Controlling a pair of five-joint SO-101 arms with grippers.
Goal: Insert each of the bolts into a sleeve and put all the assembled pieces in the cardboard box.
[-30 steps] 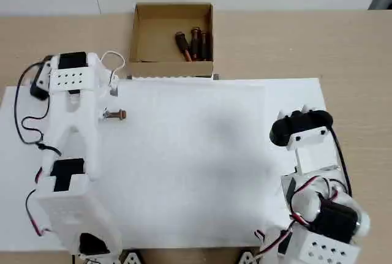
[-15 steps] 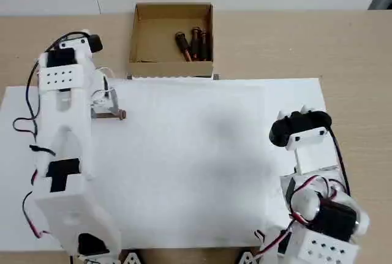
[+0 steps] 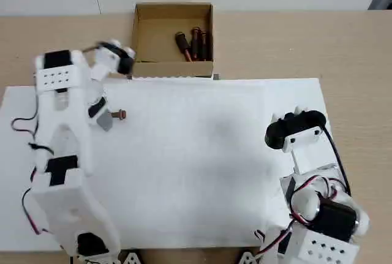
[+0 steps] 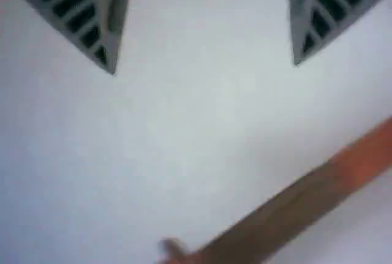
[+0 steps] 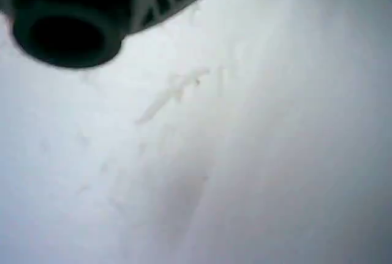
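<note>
One brown bolt-and-sleeve piece [image 3: 116, 115] lies on the white sheet [image 3: 202, 160] near its far left corner. My left gripper [image 3: 101, 114] hangs just beside that piece, open and holding nothing. In the left wrist view the left gripper [image 4: 202, 43] has its ribbed fingers [image 4: 92, 13] spread wide over bare sheet, and the brown piece [image 4: 294, 209] lies slantwise a short way beyond them. The cardboard box [image 3: 139, 37] stands at the table's far edge with several brown pieces [image 3: 193, 43] in its right half. My right gripper [image 3: 294, 130] rests low at the sheet's right side.
The sheet's far edge meets the box's front wall. Cables trail from both arm bases at the near corners. The wooden table [image 3: 343, 43] shows around the sheet. The right wrist view has a dark part of the right gripper [image 5: 67, 25] over white sheet.
The left arm's wrist has turned, swinging its black motor from the left side over to the right. Its gripper has come down beside the brown piece. The right arm shifted slightly left.
</note>
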